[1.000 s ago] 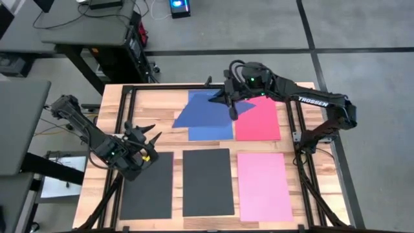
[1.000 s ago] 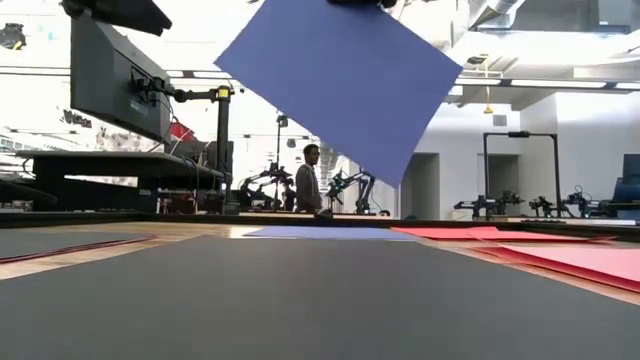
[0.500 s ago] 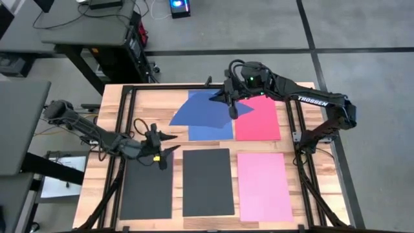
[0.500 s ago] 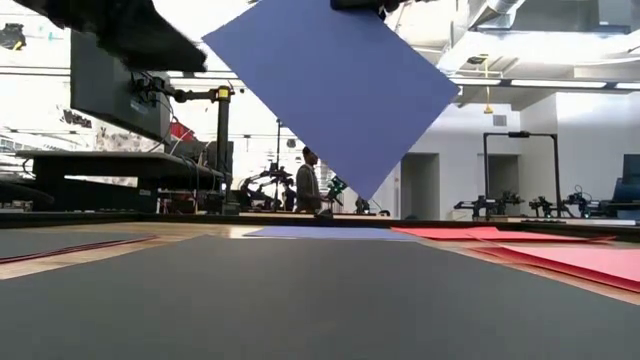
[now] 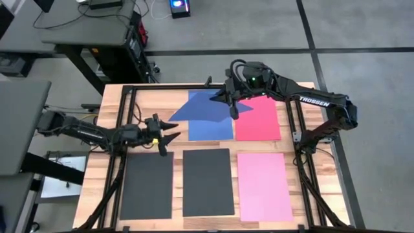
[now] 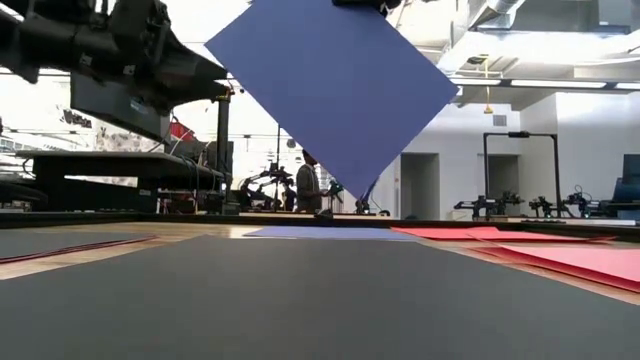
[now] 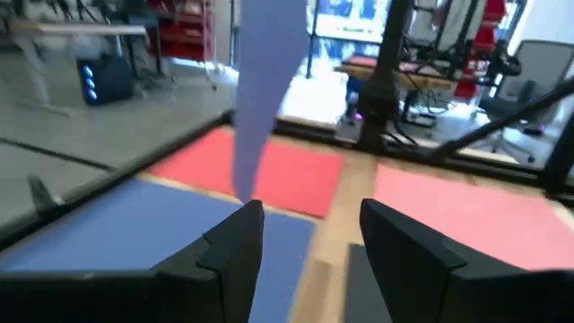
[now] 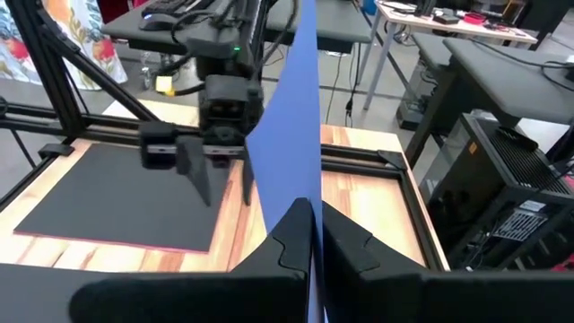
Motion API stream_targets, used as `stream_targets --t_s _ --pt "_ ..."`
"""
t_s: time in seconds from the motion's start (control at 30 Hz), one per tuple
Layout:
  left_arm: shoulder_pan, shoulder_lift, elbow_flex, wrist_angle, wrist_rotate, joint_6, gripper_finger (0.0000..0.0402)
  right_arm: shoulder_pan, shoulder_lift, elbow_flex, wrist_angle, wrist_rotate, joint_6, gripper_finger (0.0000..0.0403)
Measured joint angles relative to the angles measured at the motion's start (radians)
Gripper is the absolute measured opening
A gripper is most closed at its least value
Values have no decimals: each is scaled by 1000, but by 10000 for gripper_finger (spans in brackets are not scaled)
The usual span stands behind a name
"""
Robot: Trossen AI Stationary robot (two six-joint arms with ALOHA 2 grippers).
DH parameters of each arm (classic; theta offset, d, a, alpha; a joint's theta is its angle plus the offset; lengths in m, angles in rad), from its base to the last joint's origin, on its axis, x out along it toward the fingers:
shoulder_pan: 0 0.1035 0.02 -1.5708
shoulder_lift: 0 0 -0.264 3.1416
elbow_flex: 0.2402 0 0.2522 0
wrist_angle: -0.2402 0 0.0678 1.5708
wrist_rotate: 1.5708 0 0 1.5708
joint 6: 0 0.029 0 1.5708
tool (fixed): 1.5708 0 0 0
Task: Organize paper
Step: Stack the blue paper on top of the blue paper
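Lifted blue sheet (image 5: pixel 197 109) hanging off the table at the far middle, pinched at one edge, tilted so a corner points down in the low view. Directly over a second blue sheet (image 5: pixel 211 129) lying flat on the wood. Red sheet (image 5: pixel 257 120) flat just beside that, on the right. Near row: dark sheet (image 5: pixel 147 186) left, dark sheet (image 5: pixel 207 182) middle, pink sheet (image 5: pixel 264 186) right, all flat, spaced apart, edges roughly parallel.

Right gripper (image 5: pixel 233 103) above the far middle, fingers clamped fully together on the lifted blue sheet's edge; wrist view shows paper running edge-on between the two fingers.

Left gripper (image 5: pixel 169 133) stretched out well above the table (image 5: pixel 171 97), left of the flat blue sheet, near the hanging corner. Fingers parted about halfway, nothing between them. Not touching any paper as far as visible.

Person (image 6: pixel 306 186) standing far back in the room, partly hidden behind the lifted sheet.
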Motion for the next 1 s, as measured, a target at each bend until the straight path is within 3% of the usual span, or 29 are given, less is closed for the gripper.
stream_targets --t_s 0.13,0.5,0.7,1.0 --pt "66 13 -14 92 77 71 196 0 0 0 3 0 0 0" --pt "166 151 -8 147 112 99 289 0 0 0 13 0 30 0" --pt "211 302 -7 365 198 81 285 2 0 23 4 0 48 0" --pt "262 637 29 818 247 124 277 9 0 85 5 1 56 0"
